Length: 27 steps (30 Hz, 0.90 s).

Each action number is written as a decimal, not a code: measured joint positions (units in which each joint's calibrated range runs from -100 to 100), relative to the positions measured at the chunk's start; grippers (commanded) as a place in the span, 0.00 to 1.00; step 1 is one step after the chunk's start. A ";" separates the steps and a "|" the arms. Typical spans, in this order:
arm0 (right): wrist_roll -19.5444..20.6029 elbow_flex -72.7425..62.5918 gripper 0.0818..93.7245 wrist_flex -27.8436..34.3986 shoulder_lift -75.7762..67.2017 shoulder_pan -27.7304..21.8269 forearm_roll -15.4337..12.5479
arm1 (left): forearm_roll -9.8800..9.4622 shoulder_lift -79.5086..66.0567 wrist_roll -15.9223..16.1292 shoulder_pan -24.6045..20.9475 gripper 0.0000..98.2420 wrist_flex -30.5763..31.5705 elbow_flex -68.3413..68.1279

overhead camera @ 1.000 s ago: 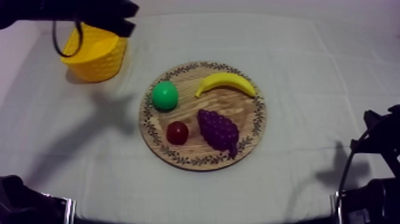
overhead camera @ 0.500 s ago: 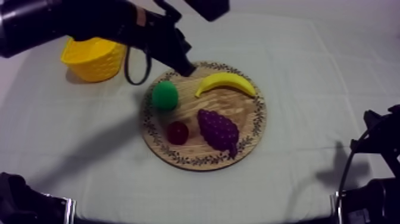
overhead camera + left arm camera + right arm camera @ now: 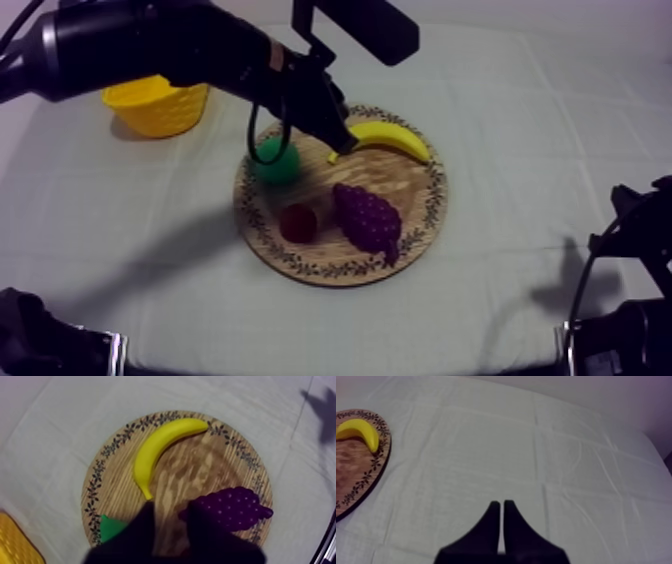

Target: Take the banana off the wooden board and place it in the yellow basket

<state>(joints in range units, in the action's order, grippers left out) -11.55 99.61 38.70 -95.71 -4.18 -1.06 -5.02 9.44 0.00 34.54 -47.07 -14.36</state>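
Four toy fruits lie on the round wooden board [image 3: 437,197] in the middle of the table [image 3: 550,120]. The banana [image 3: 385,138] is on the far part of the board, near the rim. The green pear [image 3: 276,166] is at the board's left side, the small red fruit [image 3: 298,222] is in front of the pear, and the bunch of grapes [image 3: 367,218] is to the right of the red fruit. The yellow basket [image 3: 158,108] stands on the cloth at the far left, well apart from the board.

My left arm [image 3: 150,45] comes in from the upper left and reaches over the basket to the board. The left jaws are above the board between the pear and the banana, with the tips just at the banana's left end. I cannot tell if they touch it.

From the left wrist camera I see the two black fingers [image 3: 142,528] standing apart, with bare wood of the board [image 3: 195,466] in the gap, so the left jaws are open and hold nothing. The pointed end of the banana [image 3: 160,446] is just ahead of one finger, and the grapes [image 3: 230,508] are beside the other one.

My right arm [image 3: 630,290] sits low at the right edge of the table. Its fingers [image 3: 492,521] lie together as a narrow wedge over the bare cloth, so the right jaws are closed on nothing, well apart from the board.
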 measured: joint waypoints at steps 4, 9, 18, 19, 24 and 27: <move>0.00 0.00 0.00 0.00 0.00 0.00 0.00 | 0.38 0.33 0.00 0.20 0.67 -0.68 0.08; 0.00 0.00 0.00 0.00 0.00 0.00 0.00 | 0.04 0.36 0.00 0.81 0.90 1.02 -1.23; 0.00 0.00 0.00 0.00 0.00 0.00 0.00 | -1.11 0.55 -1.54 1.04 0.95 1.90 -2.49; 0.00 0.00 0.00 0.00 0.00 0.00 0.00 | -1.30 0.77 -1.64 1.04 0.96 1.90 -2.40; 0.00 0.00 0.00 0.00 0.00 0.00 0.00 | -1.68 2.54 -1.33 1.18 0.95 1.05 -0.39; 0.00 0.00 0.00 0.00 0.00 0.00 0.00 | -1.75 4.78 -0.88 1.18 0.92 -1.09 2.13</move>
<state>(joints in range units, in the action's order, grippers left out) -11.55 99.61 38.70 -95.71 -4.18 -1.06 -6.77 14.23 -0.88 35.73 -48.16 -12.22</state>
